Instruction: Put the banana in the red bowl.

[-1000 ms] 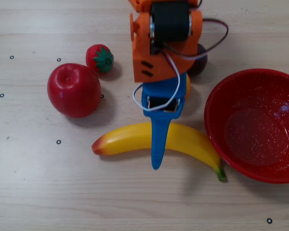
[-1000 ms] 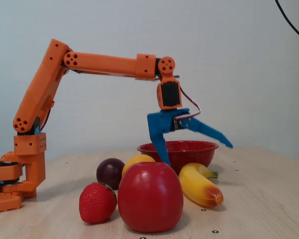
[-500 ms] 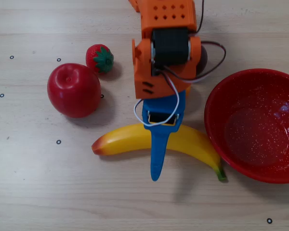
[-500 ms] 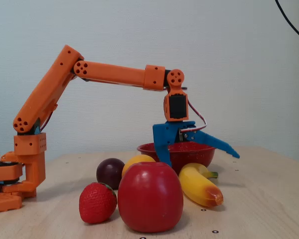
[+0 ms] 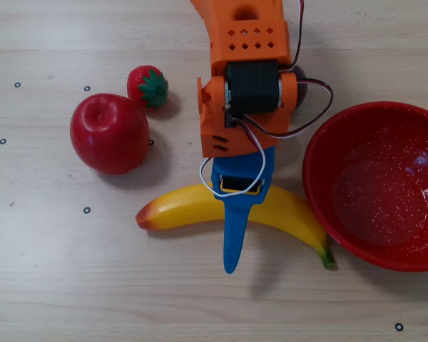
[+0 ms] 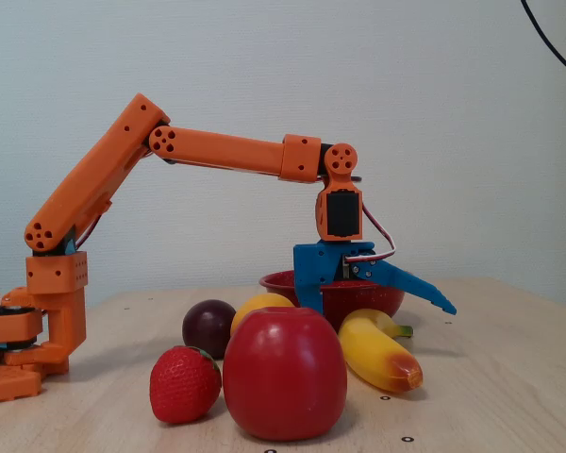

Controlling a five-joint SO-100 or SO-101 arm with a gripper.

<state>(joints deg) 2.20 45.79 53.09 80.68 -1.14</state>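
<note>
One long, curved, glossy yellow plastic banana lies flat on the pale wooden surface, its reddish tip pointing left in the overhead view and its green stem end just beside the near-left rim of the large round red speckled bowl. The bowl is empty.

The orange arm's blue claw is spread wide and holds nothing: one finger points almost straight down on the far side of the banana, the other slants out over its near side. Over the last second the claw has come down steadily (in the fixed view it stood clearly above the bowl's rim a second ago and now sits level with it) and has also slid a little nearer the camera in the overhead view. It now straddles the banana's middle, though I cannot tell whether either finger is touching the fruit yet.

That descent suggests the approach is almost finished and the grasp is the next step; lifting and carrying to the bowl are all still to do.

A shiny red apple and a small red strawberry sit well to the left, clear of the work. A dark plum and a round orange-yellow fruit lie close behind the claw, so the far finger has little room there.
</note>
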